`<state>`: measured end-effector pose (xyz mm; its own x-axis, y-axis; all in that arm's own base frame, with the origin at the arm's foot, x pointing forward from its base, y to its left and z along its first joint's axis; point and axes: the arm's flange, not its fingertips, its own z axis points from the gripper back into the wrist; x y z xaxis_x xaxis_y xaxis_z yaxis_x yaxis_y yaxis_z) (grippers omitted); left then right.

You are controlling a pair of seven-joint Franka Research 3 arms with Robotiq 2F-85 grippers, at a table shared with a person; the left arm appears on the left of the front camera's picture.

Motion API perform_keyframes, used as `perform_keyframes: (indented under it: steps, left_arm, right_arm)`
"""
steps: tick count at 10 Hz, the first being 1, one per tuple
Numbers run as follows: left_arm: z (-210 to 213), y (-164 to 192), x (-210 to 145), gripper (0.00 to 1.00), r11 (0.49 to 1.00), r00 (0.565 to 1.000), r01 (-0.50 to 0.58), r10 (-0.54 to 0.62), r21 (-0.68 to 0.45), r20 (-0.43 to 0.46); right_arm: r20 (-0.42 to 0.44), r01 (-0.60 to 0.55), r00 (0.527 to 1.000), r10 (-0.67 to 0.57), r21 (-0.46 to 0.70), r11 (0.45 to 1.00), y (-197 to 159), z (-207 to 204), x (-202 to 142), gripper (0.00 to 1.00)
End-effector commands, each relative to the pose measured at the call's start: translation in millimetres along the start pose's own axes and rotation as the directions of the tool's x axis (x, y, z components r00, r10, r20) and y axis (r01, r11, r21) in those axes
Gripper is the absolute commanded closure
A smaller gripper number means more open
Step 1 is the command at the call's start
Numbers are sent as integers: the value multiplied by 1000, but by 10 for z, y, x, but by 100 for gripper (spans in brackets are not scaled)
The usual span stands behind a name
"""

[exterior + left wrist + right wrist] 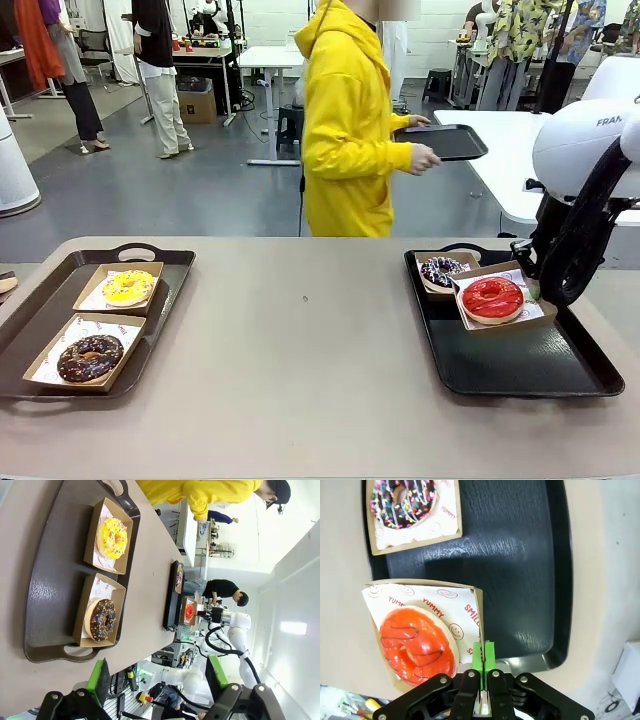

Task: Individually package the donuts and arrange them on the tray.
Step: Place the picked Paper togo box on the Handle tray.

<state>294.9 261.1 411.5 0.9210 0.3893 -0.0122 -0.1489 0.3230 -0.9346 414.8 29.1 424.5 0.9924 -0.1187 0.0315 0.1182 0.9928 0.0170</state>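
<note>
Across the beige table point(300, 350), your right gripper point(482, 652) was clenched on the red donut's point(415, 645) box point(478, 610) at three o'clock; your left gripper point(157, 680) hung released.

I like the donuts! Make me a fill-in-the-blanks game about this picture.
1. The right gripper is shut on the box holding the ____ donut.
2. The yellow donut sits on the brown tray with the ____ donut.
3. The left gripper is ____.

Missing words: red; chocolate; open
</note>
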Motion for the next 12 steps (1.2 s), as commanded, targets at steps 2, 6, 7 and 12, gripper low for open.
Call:
perform_keyframes:
  steps: [2,6,7,12]
  left_arm:
    - [20,-13,-5,0,1000,1000,8,-8,-16,7]
    - [20,-13,-5,0,1000,1000,8,-8,-16,7]
    - [20,-13,-5,0,1000,1000,8,-8,-16,7]
    - [20,-13,-5,0,1000,1000,8,-8,-16,7]
  right_arm:
    - [-7,-12,1000,11,-12,1000,-64,-337,79,98]
    - [5,-60,998,60,-38,997,-48,-575,120,98]
    - [11,-62,998,62,-38,997,-40,-601,128,98]
    - [24,-69,997,70,-44,997,-25,-714,148,98]
